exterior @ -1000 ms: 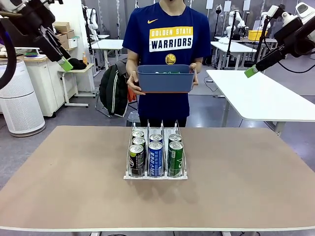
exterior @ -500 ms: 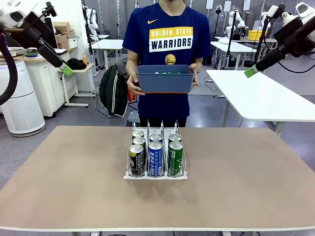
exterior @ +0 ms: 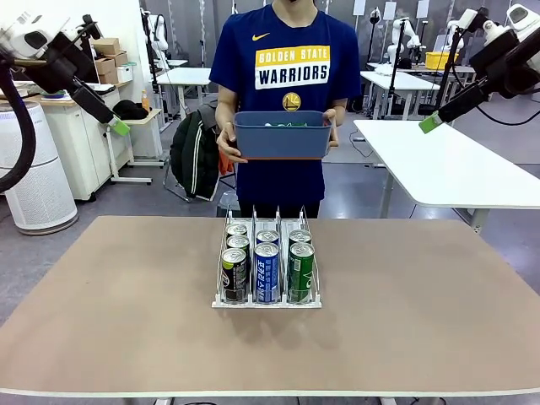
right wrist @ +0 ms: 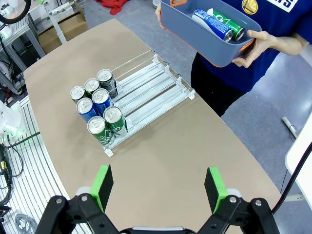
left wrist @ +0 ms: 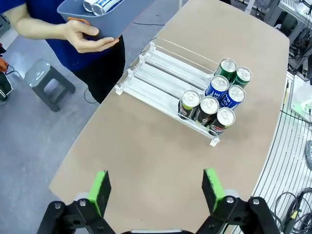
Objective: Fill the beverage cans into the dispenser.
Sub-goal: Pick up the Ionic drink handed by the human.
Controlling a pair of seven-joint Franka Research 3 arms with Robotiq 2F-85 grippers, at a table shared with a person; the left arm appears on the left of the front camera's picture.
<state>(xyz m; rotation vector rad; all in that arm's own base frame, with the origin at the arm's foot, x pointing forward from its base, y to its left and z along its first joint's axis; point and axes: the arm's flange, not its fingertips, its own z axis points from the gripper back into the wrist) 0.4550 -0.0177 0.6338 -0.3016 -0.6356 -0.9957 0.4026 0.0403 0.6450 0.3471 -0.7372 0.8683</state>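
Observation:
The dispenser (exterior: 278, 214) stands mid-table, with several beverage cans (exterior: 267, 272) lined up at its near end in all three lanes. At the far side a person holds a blue-grey bin (exterior: 283, 137) at chest height; two more cans (right wrist: 219, 23) lie in it. My left gripper (exterior: 119, 126) hangs high at the upper left, open and empty, far from the rack. My right gripper (exterior: 431, 123) hangs high at the upper right, also open and empty. From the left wrist, the open gripper (left wrist: 156, 189) looks down on the dispenser (left wrist: 161, 80). From the right wrist, the gripper (right wrist: 158, 187) does the same over the dispenser (right wrist: 146, 84).
The brown table (exterior: 405, 312) has bare room on both sides of the rack. The rack's far halves are bare lanes. A stool (left wrist: 48, 83) stands on the floor beside the person. White tables (exterior: 456, 169) and a cabinet stand farther back.
My left arm has moved a little down and to the right, and its gripper tip has sunk slightly to the right. The right arm, the person and the cans have stayed put.

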